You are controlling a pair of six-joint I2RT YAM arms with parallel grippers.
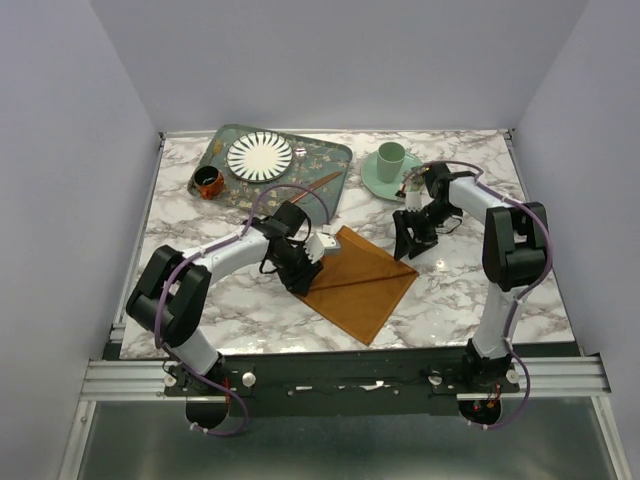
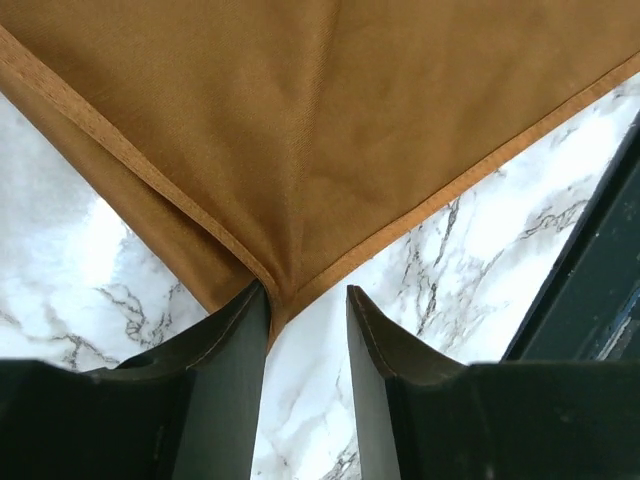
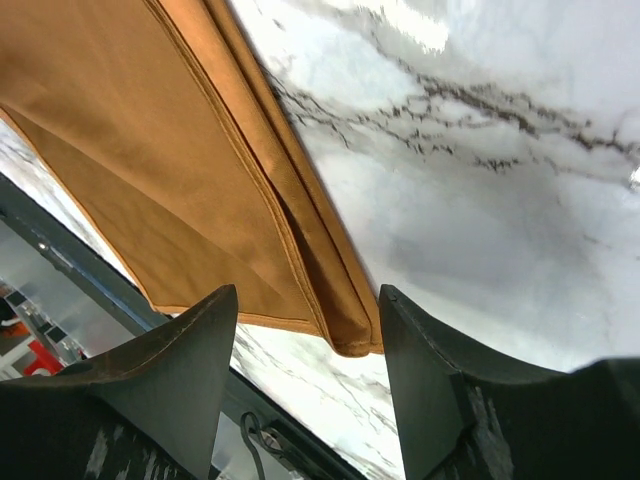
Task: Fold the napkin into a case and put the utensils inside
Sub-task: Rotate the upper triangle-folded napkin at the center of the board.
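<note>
The left pincer (image 2: 307, 300) is hovering low over the white, grey-veined marble tabletop (image 1: 200, 290). Its 2 dark fingers are standing apart, with bare marble showing in the gap. It is clamping nothing.

The left corner of the soft rust-orange square cloth napkin (image 1: 360, 300) is lying just inside the pincer's left finger. Whether cloth and finger are touching I cannot tell.

Beyond this arm, 1 slim copper-gold metal utensil (image 1: 322, 183) is resting on the right edge of the green patterned tray (image 1: 335, 160), well apart from the cloth. The other utensils I cannot make out.

The napkin is lying flat mid-tabletop between the 2 arms, turned like a diamond. A dark line is running across it from the left corner toward the right one (crease or folded edge, I cannot say which). No narrow case is formed yet.

The right pincer (image 3: 306, 300) is also standing apart and holding nothing. A hemmed corner on the cloth's right side, showing 2 layers, is lying between its fingers and closer to the right one.

In my judgement the coming move is turning on that corner-to-corner axis. Each pincer is sitting at its own end of the axis, the left one right at the cloth, the right one hovering higher above it. The right one would first need to be coming down to its corner to be lifting the cloth into a fold.
</note>
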